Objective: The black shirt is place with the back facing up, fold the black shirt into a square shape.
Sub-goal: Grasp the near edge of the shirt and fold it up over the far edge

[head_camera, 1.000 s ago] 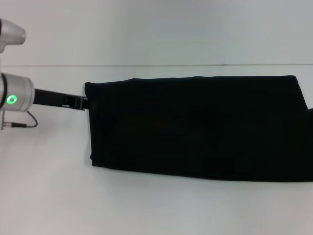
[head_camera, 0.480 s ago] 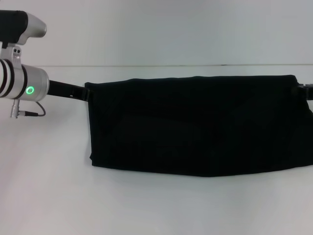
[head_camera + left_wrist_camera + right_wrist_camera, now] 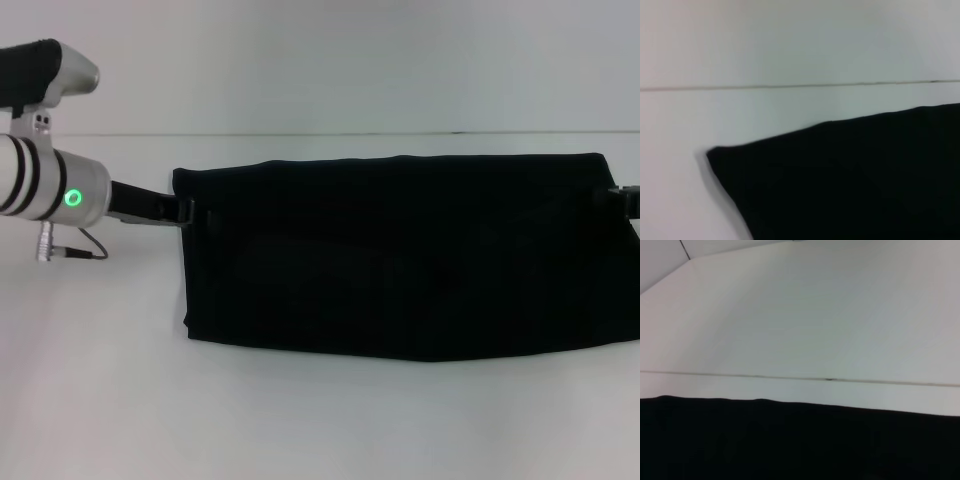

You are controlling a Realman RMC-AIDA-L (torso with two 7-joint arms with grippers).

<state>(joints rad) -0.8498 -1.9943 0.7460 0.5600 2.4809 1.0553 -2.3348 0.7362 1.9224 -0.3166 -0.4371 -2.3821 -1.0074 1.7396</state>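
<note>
— Where's it at, from where you stand?

— The large plain black fabric shirt (image 3: 400,260) lies on the white desk (image 3: 300,420) as a long band running left to right, already folded lengthwise, so I'd say it is partway to a square. The left claw (image 3: 185,211) is at the far-left corner of the band, touching its edge. The right claw (image 3: 622,197) just shows at the far-right corner, at the frame's edge.

— Are they holding the cloth?

— The right one seems to be, but I cannot tell for the left one; black tips against black fabric, and the fingers don't show.

— What could spoil it?

— My guess: if one claw has only the top layer, lifting would peel the fold open. If the two ends rise unevenly, the band could twist or sag in the middle and land crooked.

— Do the wrist cameras add anything?

— The left wrist view shows the shirt's corner sharp and flat on the desk. The right wrist view shows only a long straight cloth edge. Neither shows the whole band; the head view does.
</note>
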